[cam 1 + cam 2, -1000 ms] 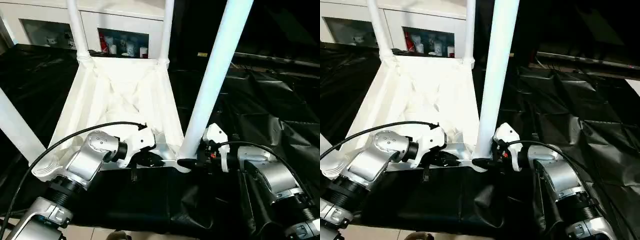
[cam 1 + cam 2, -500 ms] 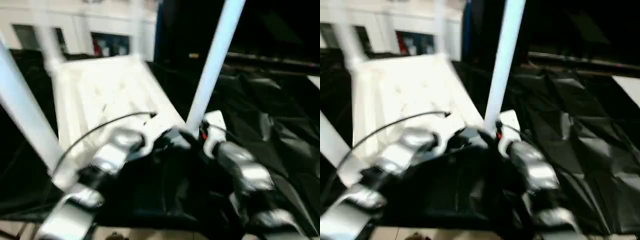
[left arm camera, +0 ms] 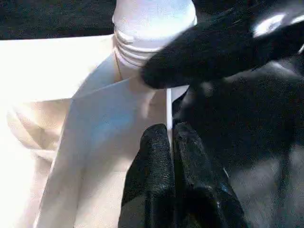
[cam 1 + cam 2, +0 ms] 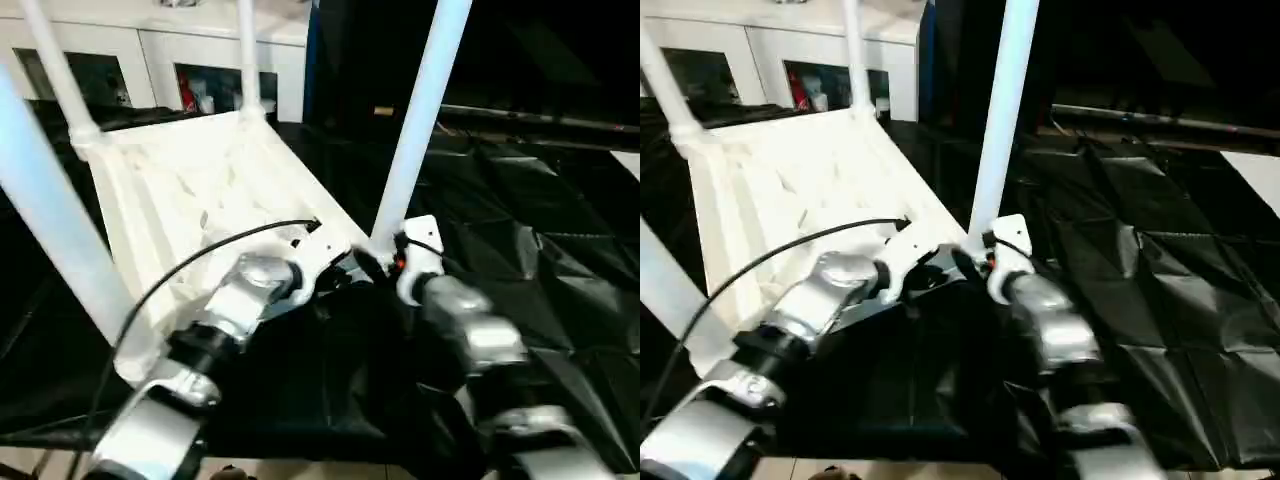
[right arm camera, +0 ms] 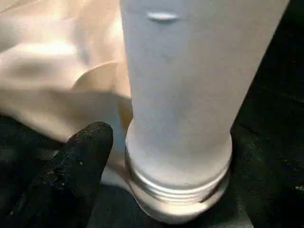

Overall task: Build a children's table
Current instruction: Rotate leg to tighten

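Note:
The children's table lies upside down: a white tabletop (image 4: pixel 200 190) with its ribbed underside up and white tube legs standing in its corner sockets. The near right leg (image 4: pixel 415 120) rises between my arms. My left gripper (image 4: pixel 338 277) is shut on the tabletop's thin near rim (image 3: pixel 167 102), just beside that leg's socket. My right gripper (image 4: pixel 378 262) is open at the leg's threaded base (image 5: pixel 178 180), with one black finger (image 5: pixel 80 166) standing slightly off the collar. Its other finger is hidden behind the leg.
The black-draped work table (image 4: pixel 530 200) spreads out to the right and under the tabletop. A white cabinet (image 4: pixel 200 55) with glass doors stands behind. A black cable (image 4: pixel 200 265) arcs over my left forearm. The near left leg (image 4: pixel 50 220) stands close at the left.
The tabletop has swung so its far end points more to the left, and its near right corner sits farther from me. Both arms have reached forward with it. The view has shifted slightly.

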Controlling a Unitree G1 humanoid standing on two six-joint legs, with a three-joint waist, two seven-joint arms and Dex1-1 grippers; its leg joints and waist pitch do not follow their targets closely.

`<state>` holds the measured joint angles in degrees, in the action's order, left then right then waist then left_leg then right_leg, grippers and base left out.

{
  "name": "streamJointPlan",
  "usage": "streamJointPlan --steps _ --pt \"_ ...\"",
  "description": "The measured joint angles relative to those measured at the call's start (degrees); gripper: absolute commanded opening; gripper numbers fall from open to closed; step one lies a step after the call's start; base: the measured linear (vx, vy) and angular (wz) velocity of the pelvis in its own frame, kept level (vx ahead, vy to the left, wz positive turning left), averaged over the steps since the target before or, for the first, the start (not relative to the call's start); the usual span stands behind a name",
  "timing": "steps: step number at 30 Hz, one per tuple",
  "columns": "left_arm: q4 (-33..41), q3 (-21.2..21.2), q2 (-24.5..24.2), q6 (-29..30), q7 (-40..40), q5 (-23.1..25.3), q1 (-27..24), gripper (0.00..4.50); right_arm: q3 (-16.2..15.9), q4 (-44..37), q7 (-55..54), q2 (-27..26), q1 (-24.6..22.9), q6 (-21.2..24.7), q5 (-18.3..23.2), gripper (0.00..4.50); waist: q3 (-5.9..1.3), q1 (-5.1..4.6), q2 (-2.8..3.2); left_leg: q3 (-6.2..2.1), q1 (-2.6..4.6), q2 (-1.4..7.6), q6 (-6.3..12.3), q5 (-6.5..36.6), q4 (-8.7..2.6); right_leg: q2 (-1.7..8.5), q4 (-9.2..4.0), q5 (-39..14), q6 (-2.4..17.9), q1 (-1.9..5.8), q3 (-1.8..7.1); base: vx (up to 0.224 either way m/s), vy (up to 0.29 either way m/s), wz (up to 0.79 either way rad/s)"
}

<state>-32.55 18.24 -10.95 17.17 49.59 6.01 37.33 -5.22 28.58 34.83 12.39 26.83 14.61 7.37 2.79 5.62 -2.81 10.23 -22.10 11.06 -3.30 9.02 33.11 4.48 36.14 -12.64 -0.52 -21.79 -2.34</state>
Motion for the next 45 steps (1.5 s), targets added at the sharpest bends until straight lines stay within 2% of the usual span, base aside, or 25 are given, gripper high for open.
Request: streamJointPlan --steps 3,6,9,14,22,24,27,29,32,39,41,43,45 --pt "3.9 1.1 -3.8 -1.4 7.1 -1.7 -2.3 0.00 -2.8 -6.1 10.0 6.0 -3.0 0.8 1.6 3.88 0.04 0.86 0.07 0.01 -0.01 0.00 0.00 0.0 -0.03 0.00 -0.03 0.0 -0.1 -0.02 0.00 0.000 0.000 0.00" --pt "5.4 1.9 -5.8 -2.7 11.7 -2.5 -3.3 0.00 -3.8 -10.9 16.3 8.6 -4.2 2.1 3.5 3.88 0.05 1.47 0.07 0.09 -0.05 0.00 0.04 0.0 0.00 0.04 -0.06 0.0 -0.1 0.00 0.02 0.000 0.000 0.00" --pt "7.3 2.2 -7.8 -3.4 16.1 -3.5 -4.5 0.00 -4.7 -15.3 22.2 11.8 -5.7 4.2 5.6 3.88 0.07 1.66 0.05 0.25 -0.04 -0.03 0.06 0.0 0.04 0.15 -0.10 0.0 -0.1 0.03 0.08 0.000 0.000 0.00" --pt "10.0 2.2 -10.3 -3.4 20.4 -4.8 -6.1 0.00 -6.6 -17.4 25.8 14.2 -7.0 5.7 6.0 3.88 0.09 1.46 0.00 0.36 -0.03 -0.02 0.07 0.0 0.01 0.20 -0.13 0.0 -0.1 -0.01 0.08 0.000 0.000 0.00" --pt "10.6 2.2 -10.8 -3.4 21.4 -5.1 -6.4 0.00 -7.4 -17.4 25.1 13.0 -6.9 6.4 5.4 3.72 0.10 1.56 -0.01 0.43 -0.11 -0.02 0.08 0.0 0.00 0.21 -0.15 -0.1 -0.1 -0.08 0.10 0.000 0.000 0.00" --pt "10.9 2.2 -10.9 -3.4 21.4 -5.1 -6.6 0.00 -7.7 -17.4 25.1 13.0 -6.9 6.4 5.4 3.36 0.10 1.56 -0.02 0.43 -0.11 -0.01 0.08 0.0 0.00 0.21 -0.15 -0.1 -0.1 -0.09 0.09 0.000 0.000 0.00" --pt "11.0 2.2 -11.0 -3.4 21.6 -5.1 -6.7 0.00 -7.8 -17.4 24.9 13.1 -6.9 6.0 4.5 3.25 0.10 1.59 -0.02 0.43 -0.11 -0.01 0.08 0.0 0.00 0.21 -0.15 -0.1 -0.1 -0.09 0.09 0.000 0.000 0.00" --pt "11.0 2.2 -11.0 -3.4 21.6 -5.1 -6.7 0.00 -7.8 -17.4 24.8 13.1 -6.9 5.9 4.1 2.94 0.10 1.57 -0.02 0.44 -0.11 -0.02 0.08 0.0 0.01 0.21 -0.15 -0.1 -0.1 -0.08 0.10 0.000 0.000 0.00" --pt "11.0 2.2 -11.0 -3.4 21.6 -5.1 -6.7 0.00 -7.8 -17.4 24.7 13.0 -6.9 5.9 4.2 2.75 0.10 1.57 -0.02 0.44 -0.11 -0.02 0.08 0.0 0.01 0.21 -0.15 -0.1 -0.1 -0.08 0.10 0.000 0.000 0.00" --pt "10.9 2.2 -11.0 -3.4 21.1 -5.1 -6.7 0.00 -7.7 -17.4 24.4 12.8 -6.9 6.3 4.3 2.67 0.10 1.57 -0.03 0.45 -0.10 -0.01 0.08 0.0 0.02 0.21 -0.15 -0.1 -0.1 -0.08 0.10 0.000 0.000 0.00" --pt "9.6 2.0 -9.9 -3.4 18.5 -4.2 -6.1 0.00 -6.6 -16.0 20.9 10.6 -6.9 6.1 3.8 2.67 0.05 1.36 -0.10 0.46 -0.03 -0.01 0.08 0.0 0.03 0.21 -0.10 0.0 -0.1 -0.05 0.11 0.000 0.000 0.00" --pt "6.5 1.4 -7.6 -3.2 13.5 -2.7 -4.5 0.00 -4.0 -12.1 13.7 6.4 -6.2 5.3 2.9 2.67 -0.09 0.86 -0.31 0.46 0.07 -0.01 0.08 0.0 0.04 0.21 0.00 0.0 0.0 -0.03 0.12 0.000 0.000 0.00" --pt "3.6 0.6 -4.7 -1.7 7.9 -1.4 -2.7 0.00 -1.6 -8.1 5.2 2.2 -4.3 4.8 2.1 2.67 -0.09 -0.02 -0.36 0.46 0.12 -0.04 0.06 -0.1 0.06 0.35 -0.03 0.2 -0.2 -0.14 0.04 0.000 0.000 0.00"
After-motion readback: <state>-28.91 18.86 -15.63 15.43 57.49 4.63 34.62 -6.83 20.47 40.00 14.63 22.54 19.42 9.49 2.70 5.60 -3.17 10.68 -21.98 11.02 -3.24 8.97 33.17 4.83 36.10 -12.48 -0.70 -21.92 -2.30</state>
